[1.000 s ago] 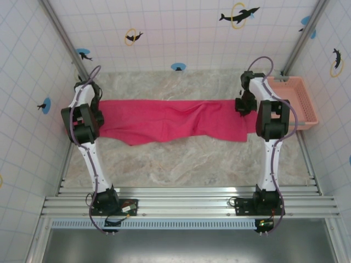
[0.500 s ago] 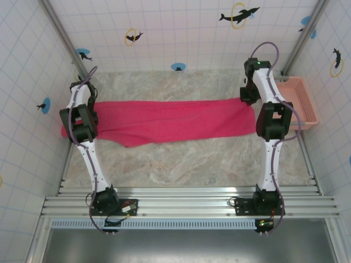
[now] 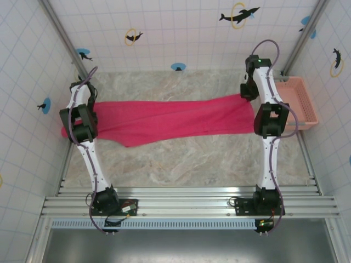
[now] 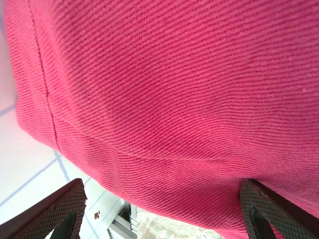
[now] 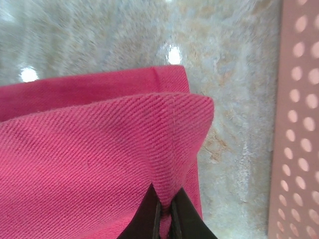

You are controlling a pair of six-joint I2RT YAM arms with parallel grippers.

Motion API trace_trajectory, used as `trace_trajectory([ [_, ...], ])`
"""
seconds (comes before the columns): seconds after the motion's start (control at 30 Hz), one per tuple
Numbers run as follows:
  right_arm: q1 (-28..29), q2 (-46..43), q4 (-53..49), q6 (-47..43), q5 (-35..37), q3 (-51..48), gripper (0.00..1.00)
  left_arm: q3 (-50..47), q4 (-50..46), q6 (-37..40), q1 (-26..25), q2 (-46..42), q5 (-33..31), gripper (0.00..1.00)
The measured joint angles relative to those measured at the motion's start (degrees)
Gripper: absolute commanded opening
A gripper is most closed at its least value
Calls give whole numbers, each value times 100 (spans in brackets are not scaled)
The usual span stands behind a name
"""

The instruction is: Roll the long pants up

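The long pants (image 3: 170,118) are a bright pink-red band stretched across the marble table between my two arms. My right gripper (image 5: 164,215) is shut on a pinched fold at the pants' right end (image 5: 174,149), which it holds raised near the back right (image 3: 245,98). Twill cloth (image 4: 174,89) with a seam lies across my left gripper (image 4: 162,219). That gripper is open, its dark fingers (image 4: 55,211) far apart at either side of the cloth. The pants' left end (image 3: 67,131) reaches past the table's left edge. No waist button is visible.
A pale pink perforated plastic basket (image 3: 304,104) stands at the table's right edge, close beside the right gripper (image 5: 299,124). Tiled walls close in the left, back and right. Bare marble (image 3: 181,164) lies in front of the pants.
The pants went from slack and wrinkled to pulled long and taut. The right gripper moved back and rightward with its end, and the left end shifted left past the table edge.
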Motion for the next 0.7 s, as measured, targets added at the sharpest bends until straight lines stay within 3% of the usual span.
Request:
trace_trajectory([
  [0.07,-26,133,-48,11,7,0,2,11,-17,-20,17,-42,-2,97],
  [0.17,-66,293,-136,55,0,0,20,-24,37,-11,70,-118,162,97],
  [0.23,-85,374,-170,90,42,0,24,-57,111,13,81,-181,229,97],
  [0.5,-46,498,-192,125,66,0,25,481,352,210,68,-256,105,96],
  [0.7,2,498,-201,42,144,-26,25,1261,461,103,68,15,-42,88],
])
